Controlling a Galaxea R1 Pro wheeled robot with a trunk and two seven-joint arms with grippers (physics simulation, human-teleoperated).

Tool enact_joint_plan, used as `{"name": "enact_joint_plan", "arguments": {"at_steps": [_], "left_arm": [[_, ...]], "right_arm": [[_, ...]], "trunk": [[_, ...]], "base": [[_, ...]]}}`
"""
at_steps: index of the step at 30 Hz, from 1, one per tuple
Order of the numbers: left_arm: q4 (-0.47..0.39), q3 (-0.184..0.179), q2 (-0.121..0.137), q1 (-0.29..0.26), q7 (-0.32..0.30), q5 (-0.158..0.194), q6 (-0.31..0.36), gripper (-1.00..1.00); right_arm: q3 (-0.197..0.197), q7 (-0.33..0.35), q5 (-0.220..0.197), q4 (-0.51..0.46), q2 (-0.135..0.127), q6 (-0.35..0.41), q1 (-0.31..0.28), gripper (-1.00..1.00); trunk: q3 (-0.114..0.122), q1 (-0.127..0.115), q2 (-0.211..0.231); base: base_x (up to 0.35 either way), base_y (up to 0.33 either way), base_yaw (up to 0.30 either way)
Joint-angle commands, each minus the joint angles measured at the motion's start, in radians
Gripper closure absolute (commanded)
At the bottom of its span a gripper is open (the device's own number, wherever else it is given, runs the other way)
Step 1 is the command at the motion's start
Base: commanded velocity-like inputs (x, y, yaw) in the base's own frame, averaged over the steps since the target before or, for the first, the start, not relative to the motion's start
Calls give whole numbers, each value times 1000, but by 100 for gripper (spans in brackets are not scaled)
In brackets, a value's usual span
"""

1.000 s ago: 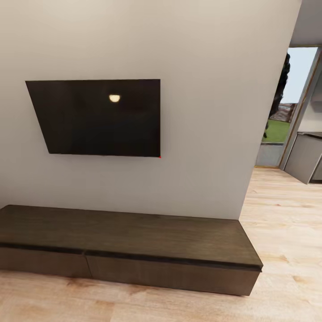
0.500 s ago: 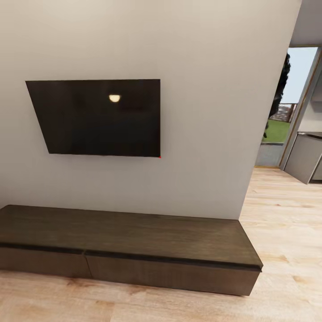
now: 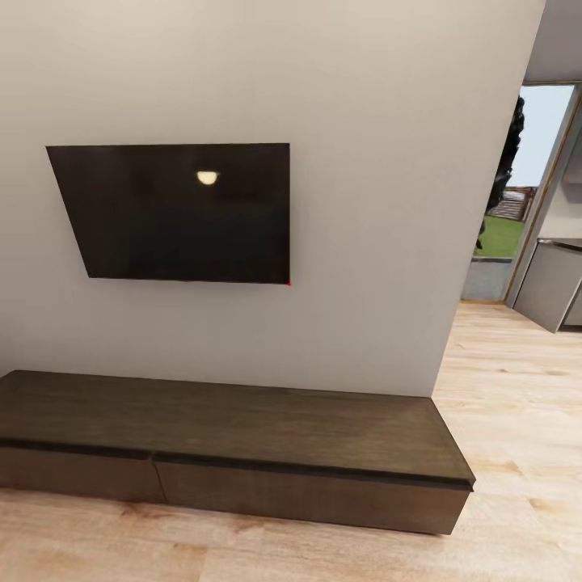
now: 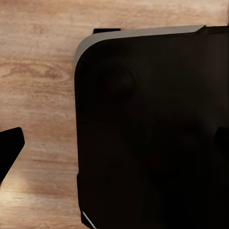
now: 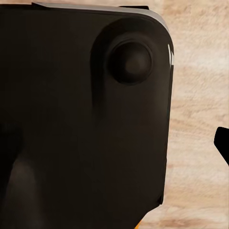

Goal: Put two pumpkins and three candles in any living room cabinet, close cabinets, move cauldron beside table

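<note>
Change since a second ago: nothing had moved in the head view; the wall, the screen and the cabinet sat at the same places in all three head pictures, so the robot's head and base were standing still.

Meaning for the task: in my judgement the robot was paused in front of the cabinet, either just arrived or about to act; no drawer had been opened yet.

Cabinet: one long, low dark-brown cabinet (image 3: 234, 436) stood against the pale wall (image 3: 380, 202), on the light wooden floor (image 3: 517, 388).

Drawer fronts: two were visible, side by side, both flush and shut; the left one was cut by the picture's edge.

Cabinet top: it was bare.

Television: one dark flat screen (image 3: 174, 212) hung on the wall above the cabinet, with a small lamp reflection in it.

Doorway: one opening (image 3: 517, 194) to the right showed grass and sky, with grey kitchen units (image 3: 554, 283) beside it.

Left gripper: the left wrist view looked down at the floor and at a large black rounded body (image 4: 152, 129), probably a part of the robot; I could not tell if the jaws were open or closed.

Right gripper: the same kind of black body (image 5: 81, 109) covered most of the right wrist view; a thin orange edge (image 5: 139, 223) showed under it, too small to identify; the state of the jaws I could not tell.

Pumpkins, candles, cauldron, table: I counted none of them here.
</note>
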Motion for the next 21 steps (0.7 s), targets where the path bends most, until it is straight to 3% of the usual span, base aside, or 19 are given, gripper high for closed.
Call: {"name": "enact_joint_plan", "arguments": {"at_steps": [1, 11, 21], "left_arm": [[0, -1, 0, 0, 1, -1, -7, -100], [0, -1, 0, 0, 1, -2, -18, -100], [0, -2, 1, 0, 1, -3, -51, -100]], "right_arm": [[0, 0, 0, 0, 0, -3, 0, -100], [-3, 0, -6, -1, 0, -5, 0, -100], [-2, 0, -7, -3, 4, -5, 0, -100]], "trunk": [[-1, 0, 0], [-1, 0, 0], [-6, 0, 0]], "base": [[0, 0, 0], [0, 0, 17], [11, 0, 221]]}}
